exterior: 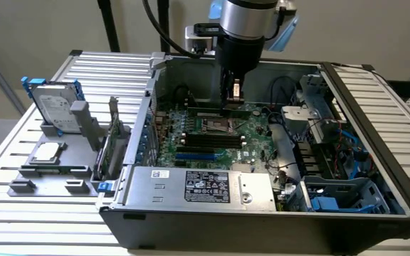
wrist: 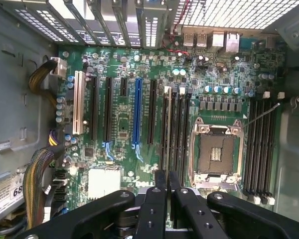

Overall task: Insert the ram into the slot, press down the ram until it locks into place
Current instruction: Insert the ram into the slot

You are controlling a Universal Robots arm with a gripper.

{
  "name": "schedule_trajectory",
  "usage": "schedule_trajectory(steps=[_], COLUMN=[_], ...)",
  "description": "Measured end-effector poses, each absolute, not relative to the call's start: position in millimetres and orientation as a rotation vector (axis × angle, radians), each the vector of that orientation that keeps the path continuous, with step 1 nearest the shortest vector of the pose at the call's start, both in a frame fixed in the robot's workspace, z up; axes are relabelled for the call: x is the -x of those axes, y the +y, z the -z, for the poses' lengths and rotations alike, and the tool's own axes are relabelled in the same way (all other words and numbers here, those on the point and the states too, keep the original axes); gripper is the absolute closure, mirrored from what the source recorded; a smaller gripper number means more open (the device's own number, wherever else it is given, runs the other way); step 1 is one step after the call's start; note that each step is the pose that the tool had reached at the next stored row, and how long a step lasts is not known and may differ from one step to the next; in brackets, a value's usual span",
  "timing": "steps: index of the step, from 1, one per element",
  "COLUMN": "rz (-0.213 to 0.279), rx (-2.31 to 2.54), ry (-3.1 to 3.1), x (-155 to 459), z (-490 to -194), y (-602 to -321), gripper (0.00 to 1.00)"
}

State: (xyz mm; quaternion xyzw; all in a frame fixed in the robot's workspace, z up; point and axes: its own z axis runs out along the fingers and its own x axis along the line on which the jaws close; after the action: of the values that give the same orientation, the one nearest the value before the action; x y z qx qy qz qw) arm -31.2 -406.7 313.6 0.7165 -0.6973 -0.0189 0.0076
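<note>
**Closed gripper holds the ram between its fingers**

The gripper [exterior: 232,100] hangs down inside the open computer case [exterior: 262,229]. Its two fingers [wrist: 157,209] are close together, with just a thin dark line between them. That line is the thin edge of the ram, so the gripper is closed on the ram.

The ram [exterior: 212,112] is held in the gripper. It is a long green stick. It looks like it hangs on its edge above the green board [wrist: 120,117], not yet in the slot. The fingertips are gripping the ram from both sides.

What matters most is how the ram lies. From the gripper, the ram hangs straight down. Its long side runs from the exterior view's left to the exterior view's right. The gripper holds it right of the middle, so more of the stick pokes out on the left. In the wrist view, the slot runs straight away from the fingertips, in line with the thin dark line between the fingers. So the long way of the ram and that line go the same way.

On the side of the ram away from the gripper's arm sits the square chip socket [exterior: 219,126], and past that are more black slots [exterior: 212,141] with nothing in them. The little end latches are too small to tell if they are open.
</note>
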Motion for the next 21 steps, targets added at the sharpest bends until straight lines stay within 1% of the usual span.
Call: schedule_trajectory(steps=[21], rz=[0.059], rx=[-2.240], ry=[-2.180], x=[31.5], z=[-275.3], y=[-406.9], gripper=[0.87])
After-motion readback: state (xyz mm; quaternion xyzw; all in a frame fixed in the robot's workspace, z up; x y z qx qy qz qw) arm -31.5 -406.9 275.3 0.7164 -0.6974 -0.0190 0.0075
